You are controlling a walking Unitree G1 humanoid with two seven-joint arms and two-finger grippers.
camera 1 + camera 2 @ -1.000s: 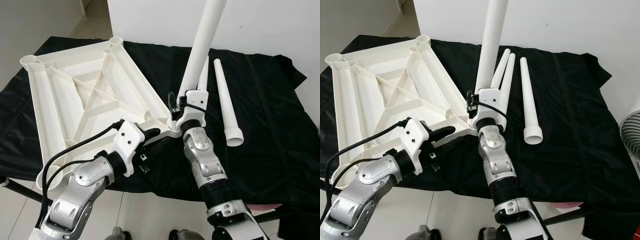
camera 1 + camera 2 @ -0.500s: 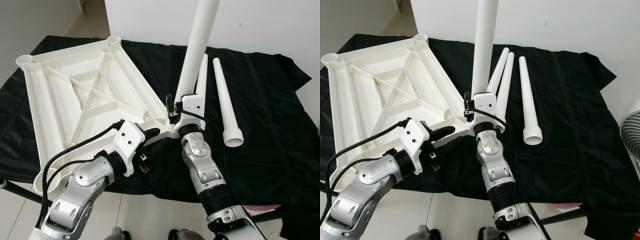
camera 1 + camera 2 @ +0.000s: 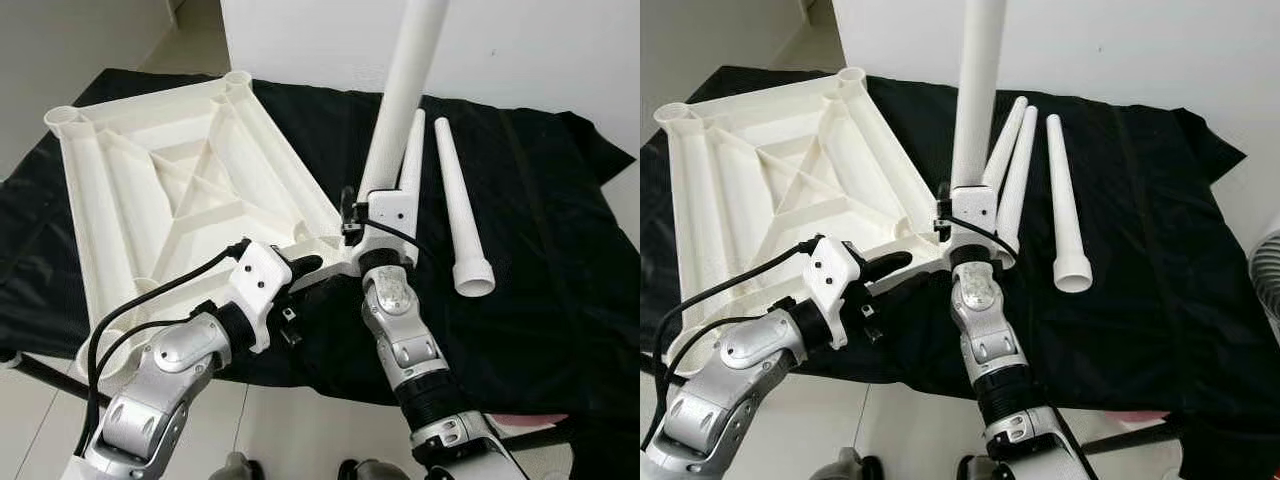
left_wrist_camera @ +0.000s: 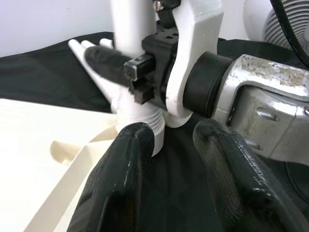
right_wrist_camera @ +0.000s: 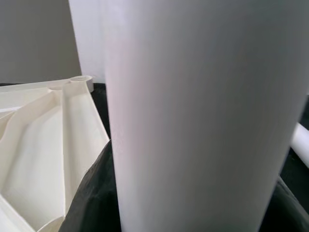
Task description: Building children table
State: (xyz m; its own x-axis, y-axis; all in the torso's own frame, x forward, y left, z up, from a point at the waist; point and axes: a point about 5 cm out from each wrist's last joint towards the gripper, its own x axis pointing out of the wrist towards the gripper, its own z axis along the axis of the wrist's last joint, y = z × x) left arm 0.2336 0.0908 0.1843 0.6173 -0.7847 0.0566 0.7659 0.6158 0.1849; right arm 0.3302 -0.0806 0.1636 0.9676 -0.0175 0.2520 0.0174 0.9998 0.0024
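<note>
The white ribbed tabletop [image 3: 170, 190] lies upside down on a black cloth. At its near right corner a white leg [image 3: 400, 90] stands almost upright, its threaded base [image 4: 140, 126] at the corner socket. My right gripper [image 3: 362, 210] is shut on the leg low down, and in the right wrist view the leg [image 5: 193, 116] is very close. Just left of that corner, my left gripper [image 4: 181, 159] is open and low over the cloth, one finger [image 4: 123, 164] beside the leg's base. Three more legs lie on the cloth: two side by side [image 3: 1012, 160] and one apart [image 3: 1065, 200].
The black cloth [image 3: 540, 250] covers a low stand whose front edge is just before me. A white wall runs behind it, and a white fan [image 3: 1268, 270] stands at the right. Pale floor shows at the left and below.
The right gripper has shifted a little with the leg, which stands somewhat straighter than a second ago. The left gripper has hardly moved. The camera has drifted slightly.
</note>
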